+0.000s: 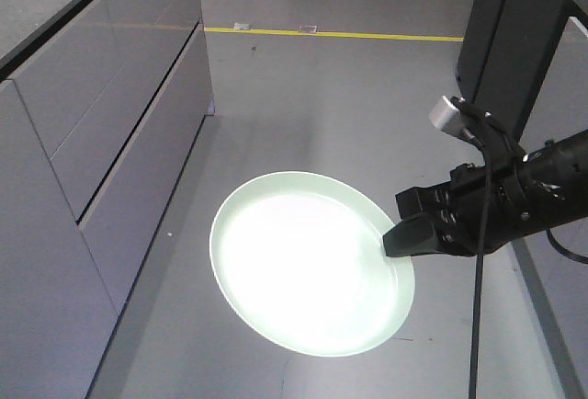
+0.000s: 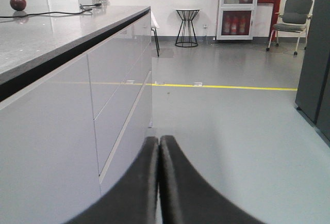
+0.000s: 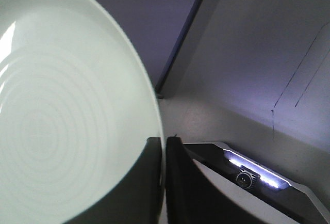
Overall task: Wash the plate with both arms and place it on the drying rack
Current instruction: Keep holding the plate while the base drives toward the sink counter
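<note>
The right gripper (image 1: 393, 238) is clamped on the right rim of the mint-green plate (image 1: 303, 261), holding it face-up in the air above the grey floor (image 1: 349, 105), probably so the other arm can reach its face. The left gripper (image 2: 159, 149) is closed on nothing, its fingers pressed together. Grey cabinet drawers (image 1: 101, 142) line the left, and a yellow line (image 1: 349, 35) crosses the far floor. No drying rack shows.

Pale mint plate (image 1: 308, 266), concentric rings; black right arm (image 1: 542, 174); yellow floor line (image 1: 331, 34).

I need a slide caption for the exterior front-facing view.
The right gripper holds the pale green plate by its rim above the grey floor.
</note>
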Available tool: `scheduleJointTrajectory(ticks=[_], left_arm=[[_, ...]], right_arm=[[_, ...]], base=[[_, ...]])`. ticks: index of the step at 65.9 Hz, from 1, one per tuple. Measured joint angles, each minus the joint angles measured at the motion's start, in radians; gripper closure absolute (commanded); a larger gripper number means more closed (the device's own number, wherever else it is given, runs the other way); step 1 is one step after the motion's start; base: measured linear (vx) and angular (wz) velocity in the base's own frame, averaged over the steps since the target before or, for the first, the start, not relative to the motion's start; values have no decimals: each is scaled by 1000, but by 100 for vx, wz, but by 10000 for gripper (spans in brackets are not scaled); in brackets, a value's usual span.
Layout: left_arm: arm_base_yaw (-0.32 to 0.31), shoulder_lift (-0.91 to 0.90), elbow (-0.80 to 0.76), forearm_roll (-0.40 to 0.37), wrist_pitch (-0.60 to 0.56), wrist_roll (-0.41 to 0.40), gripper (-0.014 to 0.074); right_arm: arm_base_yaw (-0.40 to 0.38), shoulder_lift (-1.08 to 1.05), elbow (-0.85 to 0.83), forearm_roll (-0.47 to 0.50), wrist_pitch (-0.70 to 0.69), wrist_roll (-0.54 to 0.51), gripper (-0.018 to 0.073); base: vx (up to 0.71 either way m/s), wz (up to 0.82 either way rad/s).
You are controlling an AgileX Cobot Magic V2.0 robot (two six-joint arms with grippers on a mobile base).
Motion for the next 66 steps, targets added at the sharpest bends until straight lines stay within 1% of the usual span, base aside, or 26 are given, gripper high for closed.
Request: scheduleJointTrajectory(ticks=[33, 66], left_arm=[[0, 0, 0, 0, 0, 0, 603], [0, 0, 0, 0, 0, 0, 603]], right_arm=[[0, 0, 0, 0, 0, 0, 568], [0, 0, 0, 0, 0, 0, 568]], base=[[26, -10], [26, -20]])
